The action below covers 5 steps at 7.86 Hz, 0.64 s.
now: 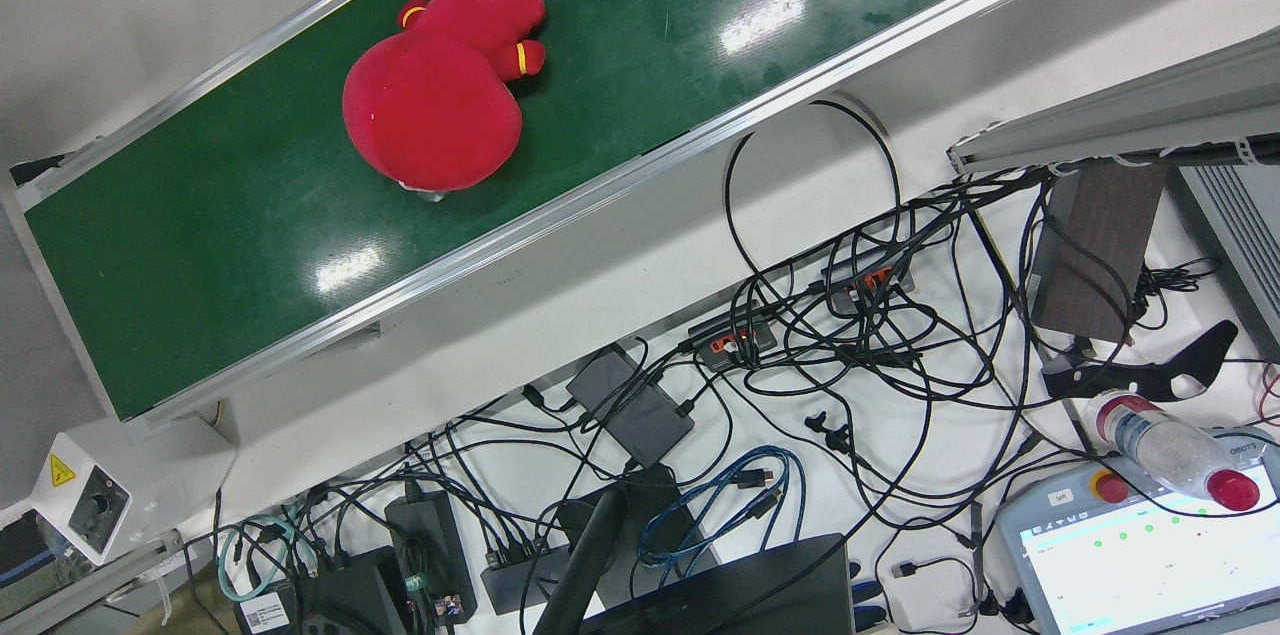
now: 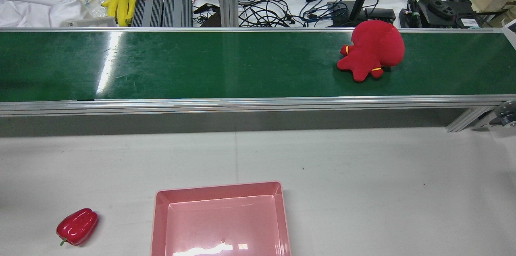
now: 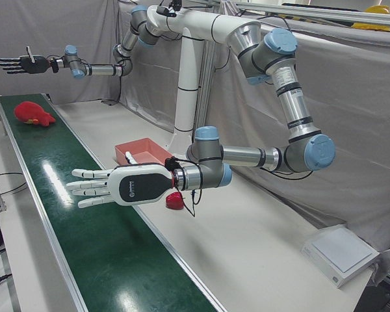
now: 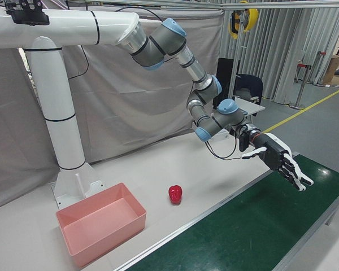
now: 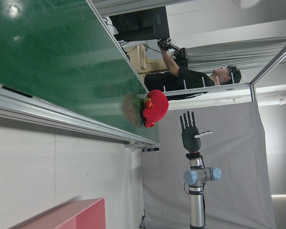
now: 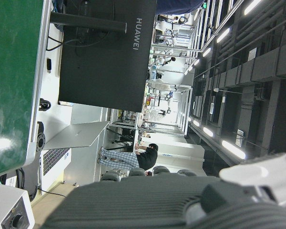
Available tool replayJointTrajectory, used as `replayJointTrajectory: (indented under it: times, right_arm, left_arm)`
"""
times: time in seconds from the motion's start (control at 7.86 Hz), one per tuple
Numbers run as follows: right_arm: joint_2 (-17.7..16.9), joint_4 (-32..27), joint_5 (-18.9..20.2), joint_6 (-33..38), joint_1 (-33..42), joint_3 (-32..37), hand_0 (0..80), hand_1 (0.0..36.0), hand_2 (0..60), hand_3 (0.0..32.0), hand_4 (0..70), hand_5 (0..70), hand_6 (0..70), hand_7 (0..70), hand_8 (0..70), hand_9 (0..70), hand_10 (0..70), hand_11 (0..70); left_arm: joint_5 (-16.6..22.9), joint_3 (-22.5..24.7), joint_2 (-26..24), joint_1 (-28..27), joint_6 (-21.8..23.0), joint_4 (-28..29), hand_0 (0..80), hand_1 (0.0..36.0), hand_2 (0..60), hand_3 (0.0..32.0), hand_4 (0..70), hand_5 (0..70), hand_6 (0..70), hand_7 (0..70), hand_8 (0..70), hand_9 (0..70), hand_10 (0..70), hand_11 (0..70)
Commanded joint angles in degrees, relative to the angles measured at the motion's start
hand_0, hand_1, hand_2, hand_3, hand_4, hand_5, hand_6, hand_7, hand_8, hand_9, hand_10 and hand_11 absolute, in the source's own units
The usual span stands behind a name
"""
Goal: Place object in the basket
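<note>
Left hand [image 3: 107, 187]: empty, fingers straight and spread, palm held level above the green conveyor belt [image 2: 201, 62], just off the bench [image 2: 363, 175] edge. Right hand [image 3: 19, 64]: likewise empty and splayed, hanging high in the air at the far end of the belt, above and a little beyond the red plush toy [image 2: 373, 50].

Plush toy: lying on the belt toward the robot's right end, touched by neither hand. Pink basket [image 2: 217, 187]: on the bench near the robot, between the arms, nothing in it. Red bell pepper [image 2: 77, 226]: on the bench to the basket's left, near it and apart from both hands.

Step in hand, by the look of it: the very start, waiting or lining up before any grasp. Cannot tell for certain which red thing is meant; the plush seems the likelier target.

Next move, probably: lower the right hand over the plush, close around its bulky body, lift clear of the belt rail, then carry across to the basket.
</note>
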State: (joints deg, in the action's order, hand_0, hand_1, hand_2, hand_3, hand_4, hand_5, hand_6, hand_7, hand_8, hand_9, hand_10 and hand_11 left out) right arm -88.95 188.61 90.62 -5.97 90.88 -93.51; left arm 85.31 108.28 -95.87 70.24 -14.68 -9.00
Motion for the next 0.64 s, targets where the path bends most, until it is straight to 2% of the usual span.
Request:
replayJointTrajectory:
  times: [0.0,0.51]
  right_arm:
    - [0.0,0.0,0.0,0.0,0.0,0.08,0.0,0.0,0.0,0.0,0.0,0.0,0.0,0.0,0.0,0.0,0.0,0.0]
    - [0.0,0.0,0.0,0.0,0.0,0.0,0.0,0.0,0.0,0.0,0.0,0.0,0.0,0.0,0.0,0.0,0.0,0.0]
  left_arm:
    - [0.03,0.09,0.86,-0.19,0.0,0.04,62.0,20.4,0.0,0.0,8.2,16.5,1.8,2.0,7.0,11.7,0.0,0.0]
    - [-0.05,0.01,1.04,-0.54,-0.26,0.04,62.2,20.5,0.0,0.0,9.4,17.5,2.1,2.0,7.2,12.0,0.0,0.0]
